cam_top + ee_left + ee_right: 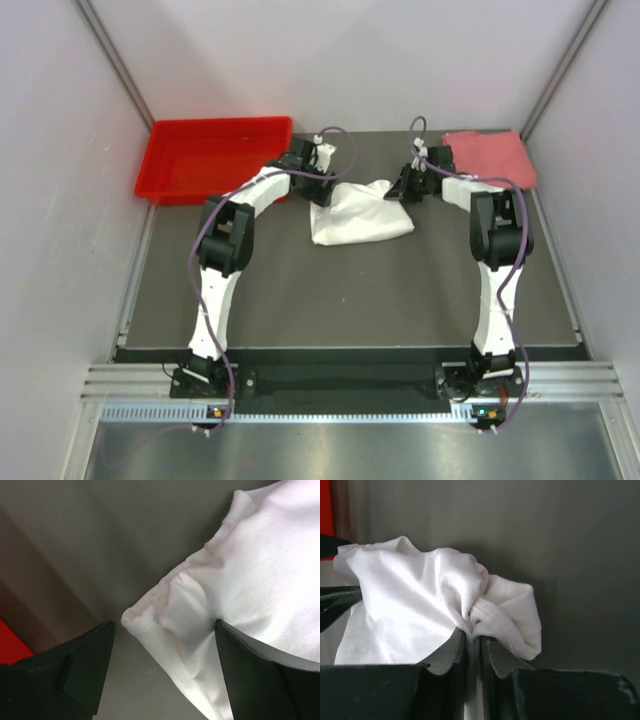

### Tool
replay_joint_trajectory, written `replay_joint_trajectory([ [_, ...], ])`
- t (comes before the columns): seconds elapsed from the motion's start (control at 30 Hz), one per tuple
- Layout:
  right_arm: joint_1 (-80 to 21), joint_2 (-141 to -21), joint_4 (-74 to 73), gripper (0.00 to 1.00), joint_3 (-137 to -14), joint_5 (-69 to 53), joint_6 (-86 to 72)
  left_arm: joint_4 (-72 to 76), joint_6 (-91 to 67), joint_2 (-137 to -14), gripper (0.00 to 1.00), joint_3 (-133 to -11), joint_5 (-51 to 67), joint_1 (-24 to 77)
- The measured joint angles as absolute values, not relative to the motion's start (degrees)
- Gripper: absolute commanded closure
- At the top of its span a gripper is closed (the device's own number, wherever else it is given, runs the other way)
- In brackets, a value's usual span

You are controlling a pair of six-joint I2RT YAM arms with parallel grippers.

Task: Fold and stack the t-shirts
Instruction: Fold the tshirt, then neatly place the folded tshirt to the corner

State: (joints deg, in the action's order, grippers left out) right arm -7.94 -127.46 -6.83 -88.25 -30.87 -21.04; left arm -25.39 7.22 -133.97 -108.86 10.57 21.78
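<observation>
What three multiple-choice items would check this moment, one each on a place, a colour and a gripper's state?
1. Where does the pink shirt lie?
A. At the far right corner of the table
B. At the near left corner
C. In the middle

2. What colour is the bin?
A. Blue
B. Red
C. Green

3. What is the right gripper doing?
A. Hanging open in the air
B. Shut on the white shirt
C. Shut on the pink shirt

Answers:
1 A: the top view shows it folded flat at the far right corner.
2 B: its walls and floor are bright red in the top view.
3 B: the right wrist view shows the jaws pinched together on a bunched white fold.
</observation>
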Motion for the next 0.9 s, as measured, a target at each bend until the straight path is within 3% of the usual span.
replay_joint_trajectory([
  [0.03,-7.8,-127.6,-6.7,0.98,-88.4,-31.4,-21.0,-25.4,7.3,-133.9,0.13,-108.9,10.2,21.8],
  [0.07,-7.7,-127.8,-6.9,1.0,-88.6,-31.7,-20.9,-25.4,7.5,-133.8,0.13,-108.9,9.8,21.9],
  [0.43,-7.2,-128.1,-11.4,1.0,-91.5,-32.5,-18.0,-25.7,9.0,-123.7,0.12,-104.1,8.4,21.7],
  [0.9,-5.0,-128.1,-34.1,1.0,-116.1,-19.5,-3.7,-27.2,12.2,-115.7,0.12,-99.8,10.4,21.7],
])
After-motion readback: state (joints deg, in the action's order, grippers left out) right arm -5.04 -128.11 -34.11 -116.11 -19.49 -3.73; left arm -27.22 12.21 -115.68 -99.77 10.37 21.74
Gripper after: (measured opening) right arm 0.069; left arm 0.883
